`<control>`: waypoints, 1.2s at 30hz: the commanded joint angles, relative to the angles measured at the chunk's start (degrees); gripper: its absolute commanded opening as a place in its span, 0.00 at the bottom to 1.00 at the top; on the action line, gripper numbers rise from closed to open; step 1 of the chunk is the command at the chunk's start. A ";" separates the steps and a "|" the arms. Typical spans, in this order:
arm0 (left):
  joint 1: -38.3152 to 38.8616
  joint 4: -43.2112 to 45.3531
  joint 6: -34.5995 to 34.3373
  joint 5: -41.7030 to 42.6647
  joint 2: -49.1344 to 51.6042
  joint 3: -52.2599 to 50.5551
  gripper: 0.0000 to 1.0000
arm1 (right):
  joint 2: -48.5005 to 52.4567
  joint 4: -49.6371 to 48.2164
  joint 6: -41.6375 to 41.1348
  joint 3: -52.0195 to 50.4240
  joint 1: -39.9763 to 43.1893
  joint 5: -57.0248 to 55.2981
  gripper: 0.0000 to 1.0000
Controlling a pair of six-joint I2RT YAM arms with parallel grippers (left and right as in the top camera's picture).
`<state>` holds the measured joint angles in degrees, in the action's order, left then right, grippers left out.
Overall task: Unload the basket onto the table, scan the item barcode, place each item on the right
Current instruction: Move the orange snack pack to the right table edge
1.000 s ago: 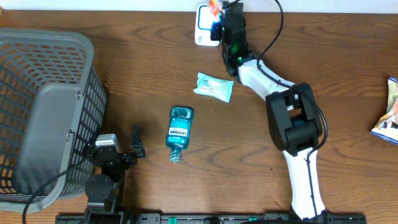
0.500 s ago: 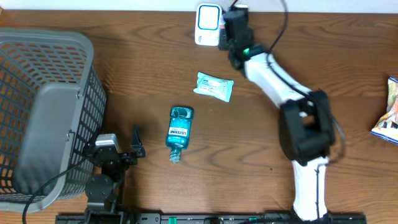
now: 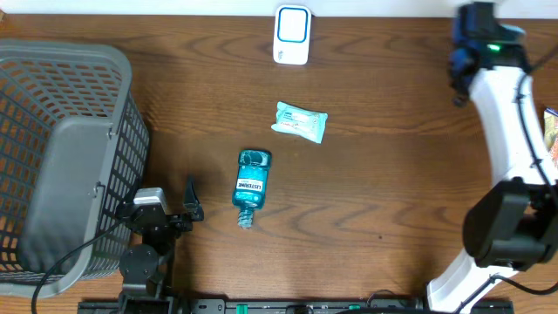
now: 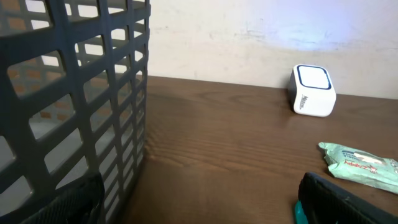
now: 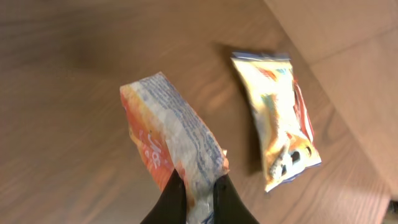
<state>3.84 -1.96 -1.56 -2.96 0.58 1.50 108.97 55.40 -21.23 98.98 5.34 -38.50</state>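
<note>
1. The right gripper (image 5: pixel 199 190) is pinching the bottom edge of an orange packet (image 5: pixel 171 146), with both fingers pressed together on the crumpled wrapper.
2. That orange packet is hanging over the far right part of the table (image 3: pixel 392 157), printed side facing the wrist camera, well apart from the scanner (image 3: pixel 291 35).
3. The scanner, white with a blue face, is standing at the back edge of the table near the middle.
4. A second snack packet (image 5: pixel 277 118) is lying flat on the wood near the table's right edge, close to the held one in the wrist view.
5. The left gripper (image 4: pixel 199 206) is held raised at the front left with its fingers spread wide and nothing between them.
6. A grey mesh basket (image 3: pixel 61 166) is sitting at the left, just beside the left gripper; its plain grey floor is showing through the open top.
7. A wipes pack (image 3: pixel 300 121) and a mouthwash bottle (image 3: pixel 251 187) are lying on the table's middle, apart from each other and outside the basket.
</note>
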 commanded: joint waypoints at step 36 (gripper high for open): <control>-0.28 -1.86 -0.46 -0.96 -0.35 -1.27 1.00 | -3.72 -12.33 -1.05 -9.99 -17.94 44.46 0.99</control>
<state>3.84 -1.93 -1.56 -2.96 0.58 1.50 99.90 43.53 -23.62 89.19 -8.32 10.79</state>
